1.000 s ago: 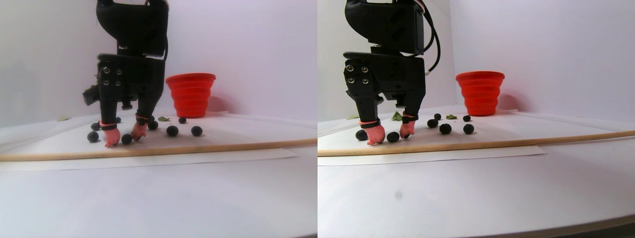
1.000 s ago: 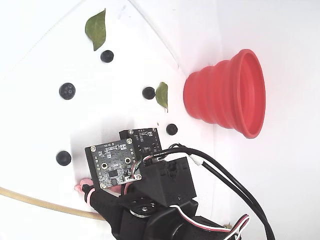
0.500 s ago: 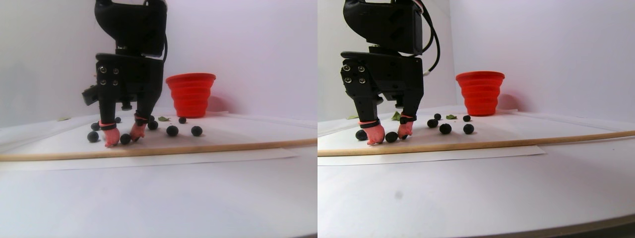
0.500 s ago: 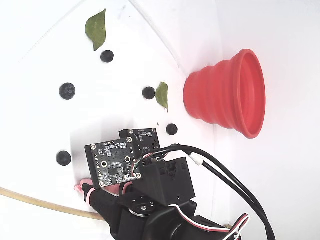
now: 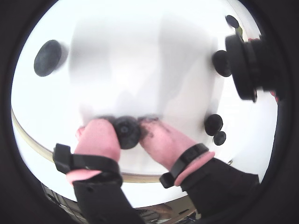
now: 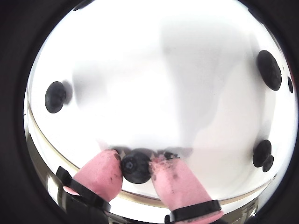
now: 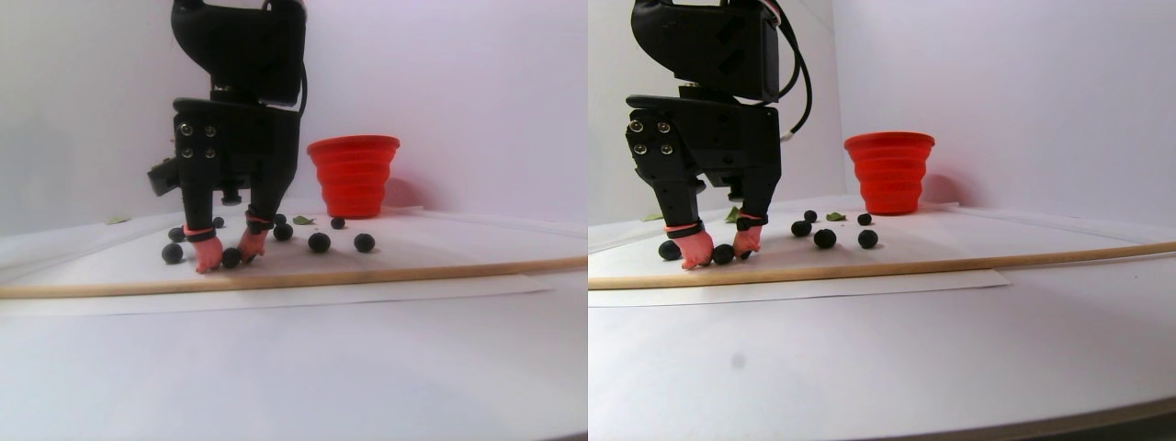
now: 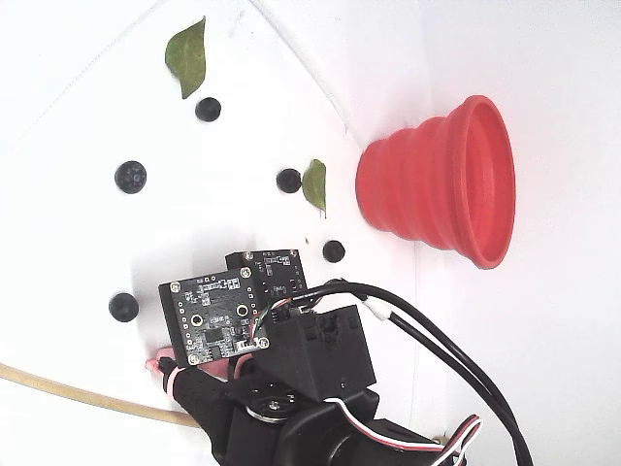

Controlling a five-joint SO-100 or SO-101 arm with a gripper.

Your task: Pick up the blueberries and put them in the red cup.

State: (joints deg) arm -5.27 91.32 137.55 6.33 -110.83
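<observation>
The end effector (image 6: pixel 136 169) is down at the white table (image 7: pixel 276 367), its pink-tipped fingers (image 5: pixel 96 137) pinching one blueberry (image 6: pixel 135 167), which rests at table level beside a thin wooden rod (image 7: pixel 386 271). Other blueberries (image 8: pixel 131 177) lie scattered on the white sheet, two green leaves (image 8: pixel 187 53) among them. The red cup (image 8: pixel 446 184) stands well apart from the pinched berry, rim upward in the stereo pair view, near the back wall. In the fixed view, circuit boards (image 8: pixel 218 311) on the arm hide the pinched berry.
</observation>
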